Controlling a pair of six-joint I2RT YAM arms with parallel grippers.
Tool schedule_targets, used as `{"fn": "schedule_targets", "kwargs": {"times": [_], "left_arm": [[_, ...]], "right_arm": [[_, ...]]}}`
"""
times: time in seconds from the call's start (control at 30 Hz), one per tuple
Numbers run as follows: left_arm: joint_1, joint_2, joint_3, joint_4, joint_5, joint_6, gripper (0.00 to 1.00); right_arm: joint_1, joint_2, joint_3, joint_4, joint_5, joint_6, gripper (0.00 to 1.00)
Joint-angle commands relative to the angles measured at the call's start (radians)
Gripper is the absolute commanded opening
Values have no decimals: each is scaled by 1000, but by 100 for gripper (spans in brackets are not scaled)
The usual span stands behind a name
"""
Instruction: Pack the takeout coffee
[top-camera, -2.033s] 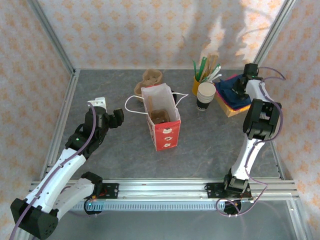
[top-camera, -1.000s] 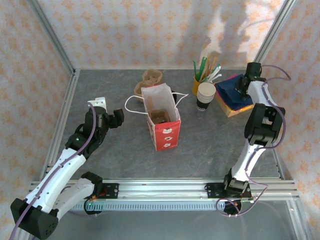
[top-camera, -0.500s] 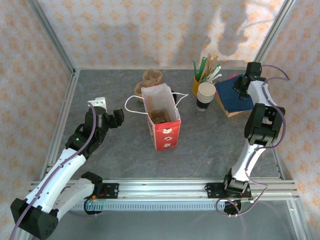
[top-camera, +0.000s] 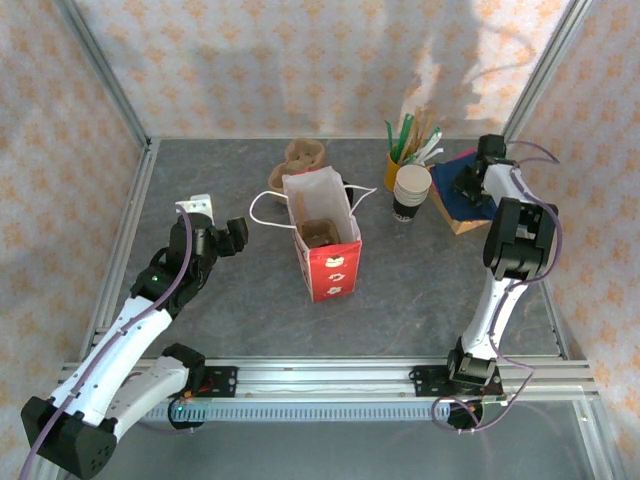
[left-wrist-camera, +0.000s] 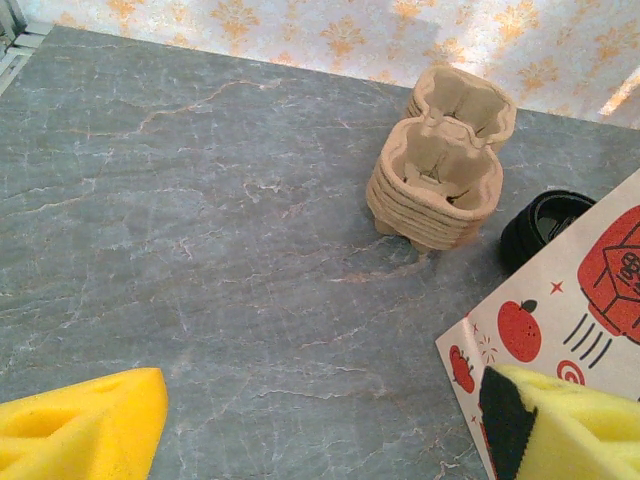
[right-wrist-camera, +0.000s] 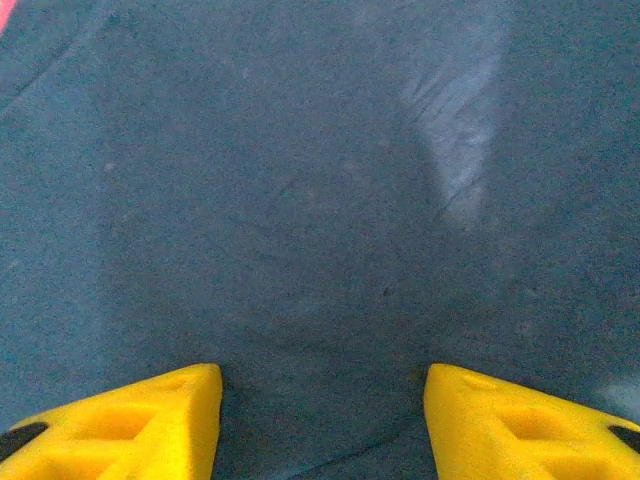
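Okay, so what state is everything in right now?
Paper bag: upright, open, a cup carrier inside.
Carrier stack: nested, on the table.
Black lids: piled beside the bag.
White cups: upright, lidless.
Left gripper: open, empty.
Right gripper: open over the blue napkins.

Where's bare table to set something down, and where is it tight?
Free: the wide front strip between bag and near rail; the back-left corner behind the left gripper. Crowded: back right, where cups, stirrer pot and napkins sit close together.
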Motion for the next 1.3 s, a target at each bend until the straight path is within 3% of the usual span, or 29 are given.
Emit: {"fn": "schedule_targets", "kwargs": {"times": [0.0,0.23,0.5,0.93,1.27], "left_arm": [[8,5,-10,-3,4,-1,83],[8,10,-10,-2,4,-1,84],[7,10,-9,-4,3,0,84],[8,11,-9,-3,3,0,84],[8,11,-8,-3,0,2,84]], "right_arm": [[5,26,26,-43,47,-16,56],[8,17,20,-32,35,-12,45],[7,-11,34,-14,2,-6,23],[7,-61,68,-27,-3,-11,17],[7,-89,65,-14,-45,2,5]]}}
